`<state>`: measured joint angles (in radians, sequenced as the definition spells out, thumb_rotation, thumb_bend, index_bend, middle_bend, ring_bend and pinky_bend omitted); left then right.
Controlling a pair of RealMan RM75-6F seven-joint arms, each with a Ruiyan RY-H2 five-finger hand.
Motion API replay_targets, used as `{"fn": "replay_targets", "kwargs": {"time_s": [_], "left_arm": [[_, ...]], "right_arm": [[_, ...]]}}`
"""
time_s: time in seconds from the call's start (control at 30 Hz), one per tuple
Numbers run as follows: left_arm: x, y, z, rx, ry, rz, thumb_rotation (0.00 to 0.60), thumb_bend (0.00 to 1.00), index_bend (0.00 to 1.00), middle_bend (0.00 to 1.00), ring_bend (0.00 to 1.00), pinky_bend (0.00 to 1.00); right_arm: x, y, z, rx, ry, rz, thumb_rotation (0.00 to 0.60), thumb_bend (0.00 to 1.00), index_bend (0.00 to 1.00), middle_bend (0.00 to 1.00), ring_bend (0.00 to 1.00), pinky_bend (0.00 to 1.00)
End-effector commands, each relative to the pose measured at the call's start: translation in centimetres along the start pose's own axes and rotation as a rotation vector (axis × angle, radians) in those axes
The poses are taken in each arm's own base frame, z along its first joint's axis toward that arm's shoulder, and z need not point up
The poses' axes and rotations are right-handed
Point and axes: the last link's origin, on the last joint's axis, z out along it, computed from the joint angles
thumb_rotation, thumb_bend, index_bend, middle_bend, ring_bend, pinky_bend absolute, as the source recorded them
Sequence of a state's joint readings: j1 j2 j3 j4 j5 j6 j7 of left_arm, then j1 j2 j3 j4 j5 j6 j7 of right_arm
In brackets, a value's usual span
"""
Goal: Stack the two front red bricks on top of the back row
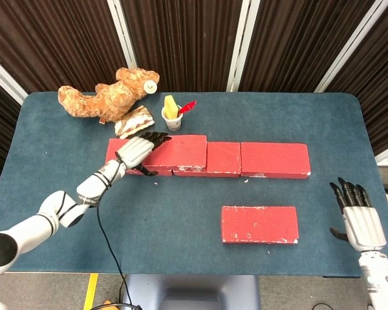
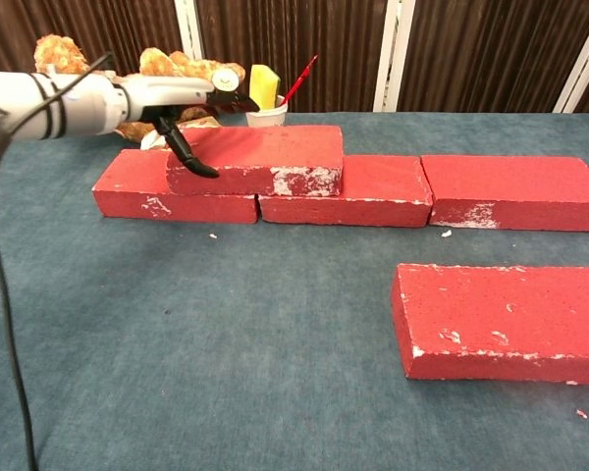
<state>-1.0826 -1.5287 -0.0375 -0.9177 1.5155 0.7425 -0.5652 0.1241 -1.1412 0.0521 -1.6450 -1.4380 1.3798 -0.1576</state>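
Three red bricks form the back row: left, middle and right. A further red brick lies on top of the row, over the left and middle bricks. My left hand is open at its left end, with fingers lying across the top and the thumb down its front face. One red brick lies flat alone on the table in front, to the right. My right hand hovers open near the table's front right corner, clear of all bricks.
A brown teddy bear, a sandwich toy and a white cup with yellow and red items stand behind the row's left end. The blue table ends close to my right hand.
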Motion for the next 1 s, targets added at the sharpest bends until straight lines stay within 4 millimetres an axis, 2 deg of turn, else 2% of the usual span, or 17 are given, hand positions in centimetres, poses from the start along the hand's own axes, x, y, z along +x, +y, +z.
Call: {"fn": "replay_targets", "kwargs": {"time_s": [0.03, 0.13, 0.23, 0.33, 0.43, 0.6, 0.73, 0.83, 1.0], "left_arm": [[-0.8, -1.5, -6.7, -0.006, 0.067, 0.07, 0.6, 0.19, 0.0, 0.0, 0.0, 0.09], [-2.5, -2.6, -11.9, 0.065, 0.111, 0.077, 0.6, 0.2, 0.0, 0.0, 0.0, 0.09], [-4.6, -3.6, -16.3, 0.156, 0.122, 0.07, 0.6, 0.2, 0.0, 0.0, 0.0, 0.09], [-6.5, -4.2, -19.5, 0.227, 0.128, 0.083, 0.6, 0.2, 0.0, 0.0, 0.0, 0.08], [-7.9, -4.3, -21.4, 0.263, 0.122, 0.068, 0.6, 0.2, 0.0, 0.0, 0.0, 0.08], [-8.8, -4.3, -23.3, 0.282, 0.118, 0.064, 0.6, 0.2, 0.0, 0.0, 0.0, 0.08], [-9.1, -4.5, -23.9, 0.293, 0.107, 0.055, 0.6, 0.2, 0.0, 0.0, 0.0, 0.08], [-9.2, -4.7, -24.2, 0.3, 0.106, 0.052, 0.6, 0.21, 0.0, 0.0, 0.0, 0.08], [-9.1, -5.0, -24.5, 0.308, 0.106, 0.045, 0.6, 0.21, 0.0, 0.0, 0.0, 0.08]], "right_arm": [[-0.8, -1.5, 0.1, 0.084, -0.015, 0.057, 0.6, 0.03, 0.0, 0.0, 0.0, 0.0], [-1.9, -3.7, -0.4, 0.204, -0.073, 0.12, 0.6, 0.03, 0.0, 0.0, 0.0, 0.0], [-2.5, -5.3, -0.8, 0.29, -0.139, 0.164, 0.6, 0.03, 0.0, 0.0, 0.0, 0.0], [-3.4, -6.4, -1.2, 0.322, -0.168, 0.142, 0.6, 0.03, 0.0, 0.0, 0.0, 0.0], [-4.5, -7.4, -1.1, 0.328, -0.196, 0.159, 0.6, 0.03, 0.0, 0.0, 0.0, 0.0], [-6.7, -8.9, -0.3, 0.333, -0.235, 0.155, 0.6, 0.03, 0.0, 0.0, 0.0, 0.0], [-7.8, -9.9, 0.5, 0.332, -0.242, 0.153, 0.6, 0.03, 0.0, 0.0, 0.0, 0.0], [-8.0, -10.6, 1.2, 0.332, -0.195, 0.114, 0.6, 0.03, 0.0, 0.0, 0.0, 0.0], [-8.3, -11.5, 2.2, 0.326, -0.215, 0.098, 0.6, 0.03, 0.0, 0.0, 0.0, 0.0]]}}
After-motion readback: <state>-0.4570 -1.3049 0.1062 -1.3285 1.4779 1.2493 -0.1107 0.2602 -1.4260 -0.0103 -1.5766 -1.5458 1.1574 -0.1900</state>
